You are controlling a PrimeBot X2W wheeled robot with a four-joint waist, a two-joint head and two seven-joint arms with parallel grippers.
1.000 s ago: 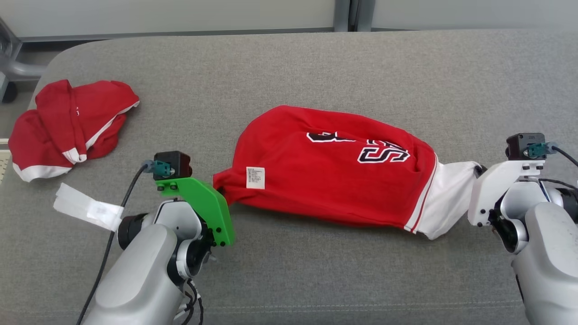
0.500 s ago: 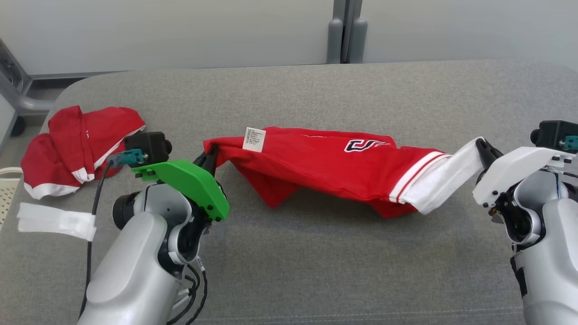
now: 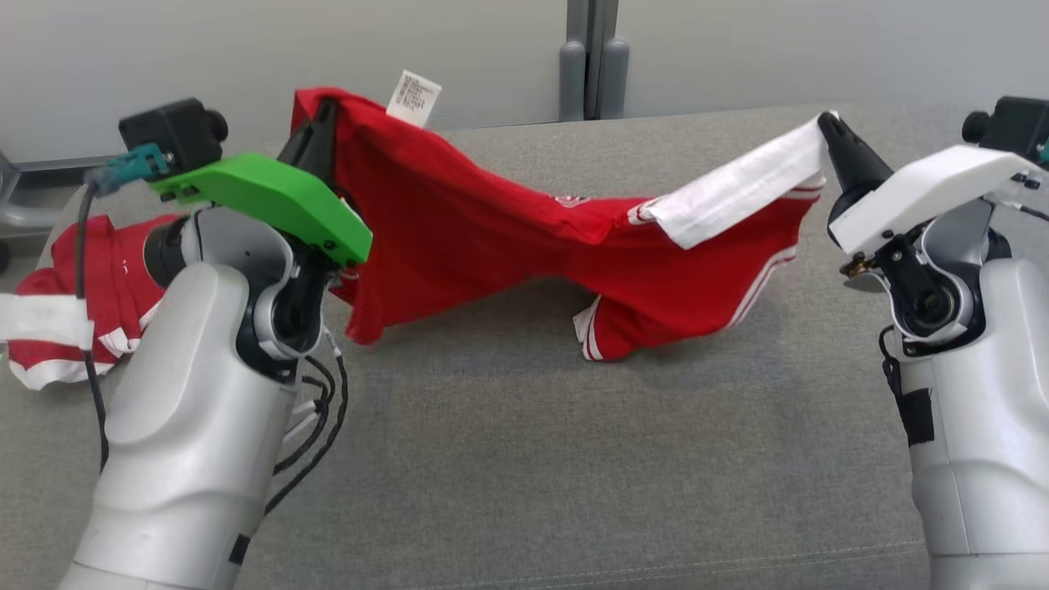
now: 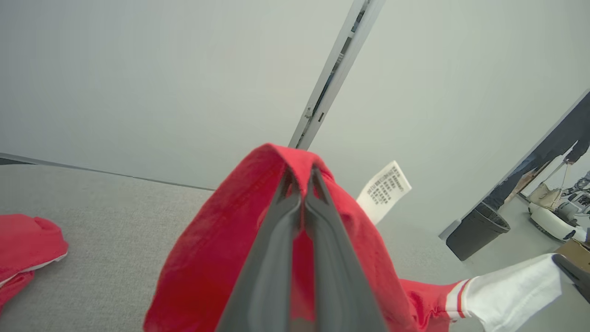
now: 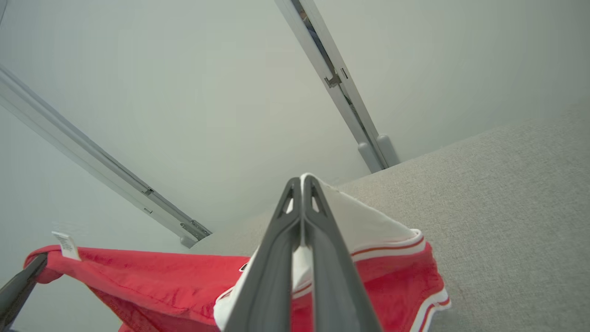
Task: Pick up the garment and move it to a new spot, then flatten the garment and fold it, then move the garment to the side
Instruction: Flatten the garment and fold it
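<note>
Above the worktop [image 3: 524, 459], left claw [image 3: 321, 115] at ten o'clock and right claw [image 3: 826, 124] at two grip the sagging red jersey [image 3: 459, 221]. Lifting looks done; relocating, flattening and folding remain.

A red and white fabric garment [image 3: 492, 238] is held stretched above the grey fabric-covered tabletop [image 3: 533, 451], pinched at its left end by the left tool [image 3: 321, 123] and at its right end by the right tool [image 3: 828, 123], while a crumpled red cloth heap [image 3: 115, 270] is laid on the tabletop at far left.
</note>
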